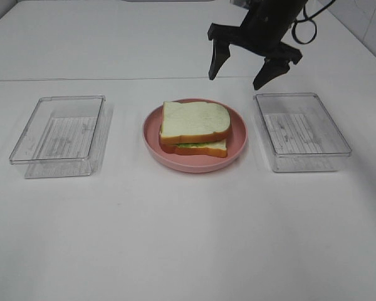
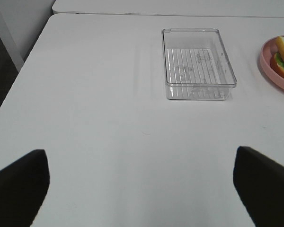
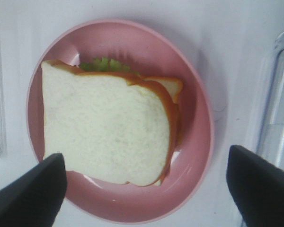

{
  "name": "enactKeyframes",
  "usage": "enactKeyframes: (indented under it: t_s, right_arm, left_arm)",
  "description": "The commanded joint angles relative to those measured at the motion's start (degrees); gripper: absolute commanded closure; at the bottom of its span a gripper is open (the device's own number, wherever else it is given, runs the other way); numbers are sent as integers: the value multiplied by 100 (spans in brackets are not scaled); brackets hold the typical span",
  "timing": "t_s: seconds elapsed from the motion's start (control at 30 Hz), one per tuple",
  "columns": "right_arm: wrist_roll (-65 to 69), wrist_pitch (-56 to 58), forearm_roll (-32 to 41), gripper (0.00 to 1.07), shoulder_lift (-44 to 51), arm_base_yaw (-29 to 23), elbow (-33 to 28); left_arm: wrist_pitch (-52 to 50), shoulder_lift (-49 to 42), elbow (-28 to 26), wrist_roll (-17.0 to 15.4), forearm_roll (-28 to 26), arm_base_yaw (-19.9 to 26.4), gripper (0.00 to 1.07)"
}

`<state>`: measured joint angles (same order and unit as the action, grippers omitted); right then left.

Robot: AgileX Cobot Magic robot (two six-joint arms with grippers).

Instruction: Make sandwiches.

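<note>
Hovering above and behind the pink plate point(image 1: 155, 139), your right gripper point(image 1: 241, 69) has its jaws spread wide w/ nothing between them. Sandwich point(image 1: 195, 128) sits on that plate, mid tabletop point(image 1: 188, 238), top slice skewed off the bottom one, lettuce point(image 3: 100, 64) peeking out. Clear trays flank it: left tray point(image 1: 57, 135), right tray point(image 1: 301, 132). Left gripper point(image 2: 142, 187) also spread, empty, high over bare tabletop, well apart from the left tray.

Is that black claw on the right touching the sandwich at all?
Apart. The exterior high view shows the right gripper open, hanging above and behind the sandwich, with bare table between.
</note>
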<state>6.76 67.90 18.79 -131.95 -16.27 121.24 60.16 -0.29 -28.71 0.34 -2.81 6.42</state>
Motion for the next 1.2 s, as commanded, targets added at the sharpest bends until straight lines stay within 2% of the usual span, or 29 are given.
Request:
enactKeyframes:
  t_s: [0.03,0.13,0.3,0.37,0.43,0.47,0.53,0.63,0.7,0.73,0.77,0.8,0.83,0.9,0.93,1.0,1.03,1.1,1.13,1.17,1.2]
  right_arm:
    - [109,544,-848,24,40,-17,676]
    - [149,544,-1341,24,235,0,699]
    - [-17,544,-1702,24,470,97,619]
    - [-126,544,-1742,24,550,275,539]
    - [-281,544,-1833,24,602,710,407]
    - [-281,544,-1833,24,602,710,407]
    - [-561,544,-1879,24,716,1289,86]
    - [-561,544,-1805,24,842,1375,-103]
    - [-579,544,-1759,24,1415,1387,-848]
    - [-579,544,-1759,24,1415,1387,-848]
    - [-567,521,-1765,24,1965,1324,-1587]
    - [-556,458,-1805,24,2326,1243,-1988]
    - [-556,458,-1805,24,2326,1243,-1988]
    - [-384,-126,-1833,24,3942,1163,-3512]
    - [-384,-126,-1833,24,3942,1163,-3512]
    - [-355,-327,-1879,24,4796,1123,-4263]
    - [-355,-327,-1879,24,4796,1123,-4263]
    - [-258,-607,-1879,24,6784,1123,-5758]
    - [-258,-607,-1879,24,6784,1123,-5758]
    - [-258,-665,-1914,24,7185,1123,-6016]
    - [-281,-785,-1925,24,8050,1123,-6543]
  left_arm:
    - [-92,-92,11,-34,-46,23,7]
    - [-92,-92,11,-34,-46,23,7]
    - [-92,-92,11,-34,-46,23,7]
    - [-92,-92,11,-34,-46,23,7]
    - [-92,-92,11,-34,-46,23,7]
    - [-92,-92,11,-34,-46,23,7]
    - [-92,-92,11,-34,-46,23,7]
    - [-92,-92,11,-34,-46,23,7]
    - [-92,-92,11,-34,-46,23,7]
    - [-92,-92,11,-34,-46,23,7]
    - [-92,-92,11,-34,-46,23,7]
    - [-92,-92,11,-34,-46,23,7]
    - [-92,-92,11,-34,-46,23,7]
    - [-92,-92,11,-34,-46,23,7]
    - [-92,-92,11,-34,-46,23,7]
    - [-92,-92,11,-34,-46,23,7]
    - [-92,-92,11,-34,-46,23,7]
    - [-92,-92,11,-34,-46,23,7]
    - [-92,-92,11,-34,-46,23,7]
    - [-92,-92,11,-34,-46,23,7]
    - [-92,-92,11,-34,-46,23,7]
